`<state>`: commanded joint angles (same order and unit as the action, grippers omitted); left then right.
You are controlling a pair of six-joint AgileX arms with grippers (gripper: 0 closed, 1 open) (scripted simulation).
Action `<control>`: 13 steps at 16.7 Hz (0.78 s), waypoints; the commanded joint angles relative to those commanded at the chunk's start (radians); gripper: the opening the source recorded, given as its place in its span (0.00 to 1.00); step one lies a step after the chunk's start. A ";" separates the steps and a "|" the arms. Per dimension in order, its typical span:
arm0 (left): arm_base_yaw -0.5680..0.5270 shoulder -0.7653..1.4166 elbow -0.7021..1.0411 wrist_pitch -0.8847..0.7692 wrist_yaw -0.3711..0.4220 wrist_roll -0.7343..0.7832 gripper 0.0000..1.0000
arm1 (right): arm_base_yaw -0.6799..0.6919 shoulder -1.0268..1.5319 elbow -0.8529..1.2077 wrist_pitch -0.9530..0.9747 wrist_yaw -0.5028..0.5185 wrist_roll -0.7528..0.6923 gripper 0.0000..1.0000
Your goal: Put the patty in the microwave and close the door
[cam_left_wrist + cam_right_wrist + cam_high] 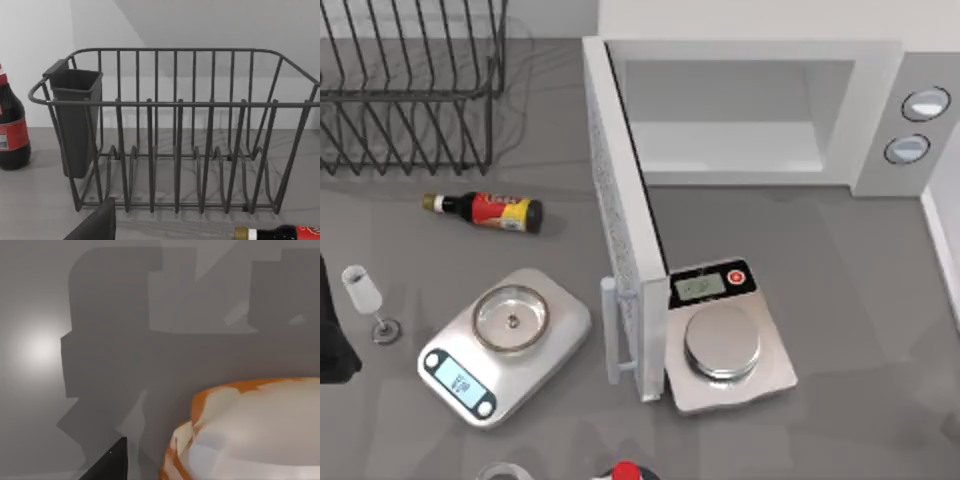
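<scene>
One patty looms close under our right tool's camera, orange rim, cream top, cut off at edge; can't tell that tool's grip. Microwave gapes, door swung out between two scales. Bottle, rack near left arm.

We're seeing the patty showing cream-white with orange edging; the microwave showing white with a grey knob panel, the door white; the bottle showing dark brown, yellow-red label; the rack dark grey wire.
</scene>
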<state>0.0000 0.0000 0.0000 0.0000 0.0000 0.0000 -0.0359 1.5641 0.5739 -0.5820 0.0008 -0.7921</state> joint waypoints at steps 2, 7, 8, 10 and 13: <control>0.000 0.000 0.000 0.000 0.000 0.000 1.00 | 0.000 0.000 0.000 0.000 0.000 0.000 0.17; 0.000 0.000 0.000 0.000 0.000 0.000 1.00 | 0.000 0.000 0.000 0.000 0.000 0.000 0.00; 0.000 0.000 0.000 0.000 0.000 0.000 1.00 | 0.000 0.000 0.000 0.000 0.000 0.000 0.00; 0.000 0.000 0.000 0.000 0.000 0.000 1.00 | 0.000 0.000 0.000 0.000 0.000 0.000 0.00; 0.000 0.000 0.000 0.000 0.000 0.000 1.00 | -0.001 -0.072 0.046 -0.101 -0.015 0.010 0.00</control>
<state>0.0000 0.0000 0.0000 0.0000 0.0000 0.0000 -0.0370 1.4921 0.6195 -0.6834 -0.0146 -0.7821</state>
